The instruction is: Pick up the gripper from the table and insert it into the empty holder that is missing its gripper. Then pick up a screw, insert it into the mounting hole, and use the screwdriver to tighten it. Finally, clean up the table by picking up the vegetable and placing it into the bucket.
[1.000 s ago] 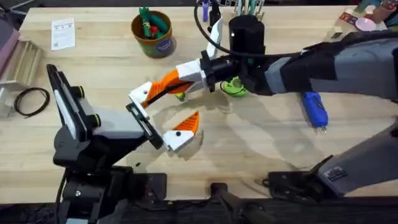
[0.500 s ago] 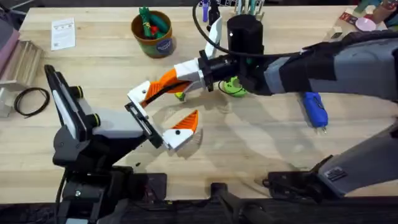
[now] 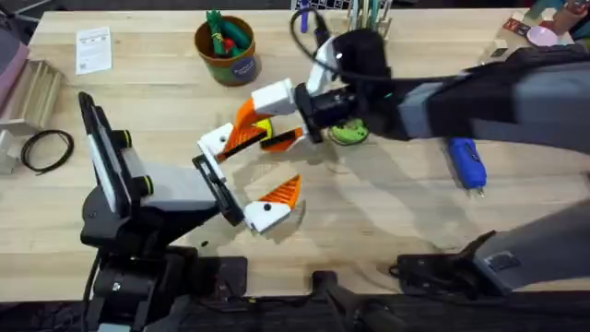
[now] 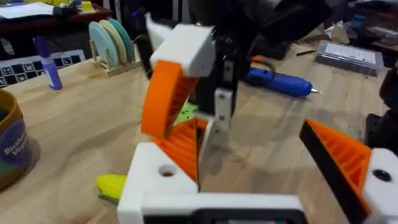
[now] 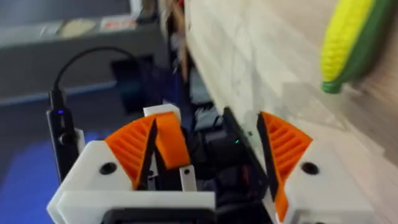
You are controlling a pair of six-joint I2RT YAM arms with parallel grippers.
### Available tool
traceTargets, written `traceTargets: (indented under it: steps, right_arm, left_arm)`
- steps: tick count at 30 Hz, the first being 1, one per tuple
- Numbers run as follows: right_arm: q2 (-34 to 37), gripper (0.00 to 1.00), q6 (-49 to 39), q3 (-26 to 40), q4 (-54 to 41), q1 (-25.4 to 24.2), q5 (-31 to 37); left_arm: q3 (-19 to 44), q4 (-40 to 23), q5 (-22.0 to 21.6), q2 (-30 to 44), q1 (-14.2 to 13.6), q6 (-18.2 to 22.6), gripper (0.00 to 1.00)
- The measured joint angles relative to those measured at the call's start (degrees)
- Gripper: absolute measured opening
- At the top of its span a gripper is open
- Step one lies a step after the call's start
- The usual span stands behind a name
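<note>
- The right gripper [image 5: 208, 134] has its two orange ribbed fingers [image 5: 283, 146] wide apart, clamped on nothing.
- A loose orange finger [image 4: 181, 146] sits against one of those fingers. It stands on the white holder [image 4: 158, 183] of the left arm's jaw, with its flat black pad facing inward. I cannot tell how deep it is seated.
- The left gripper [image 3: 253, 168] is spread too. The white holder is on one side and a fixed orange finger [image 3: 281, 192] on its white base on the other, with bare table between them.
- The right arm reaches across the middle of the table from the right, and its wrist is above the left gripper's far jaw.
- The corn [image 5: 345, 40] lies on the wooden table [image 3: 387, 212] just beside the holder, under the right gripper.
- A green disc [image 3: 348, 135] is near the right arm's wrist.
- The blue screwdriver [image 3: 467, 163] lies on the table, well apart to the right.
- The bucket [image 3: 227, 57] stands at the far side with green and red toy vegetables [image 3: 224, 35] in it.
</note>
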Motion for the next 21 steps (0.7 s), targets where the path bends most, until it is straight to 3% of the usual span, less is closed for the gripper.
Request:
traceTargets:
  steps: [11,13,17,21]
  right_arm:
    - [-23.27,0.904,-18.72,0.02,-22.93,-11.04,11.1]
    - [-26.89,0.906,-22.83,0.94,-31.12,-12.38,13.45]
    - [-28.63,0.905,-29.84,6.45,-51.68,-13.74,21.76]
    - [-27.46,0.906,-34.36,13.99,-66.57,-13.84,35.58]
  left_arm:
    - [-0.02,0.02,0.04,-0.01,0.0,0.67,0.986]
    - [-0.02,0.02,0.04,0.0,0.0,0.67,0.986]
    - [0.0,0.02,0.06,0.0,0.0,0.67,0.986]
    - [-0.02,0.02,0.06,-0.01,0.0,0.67,0.985]
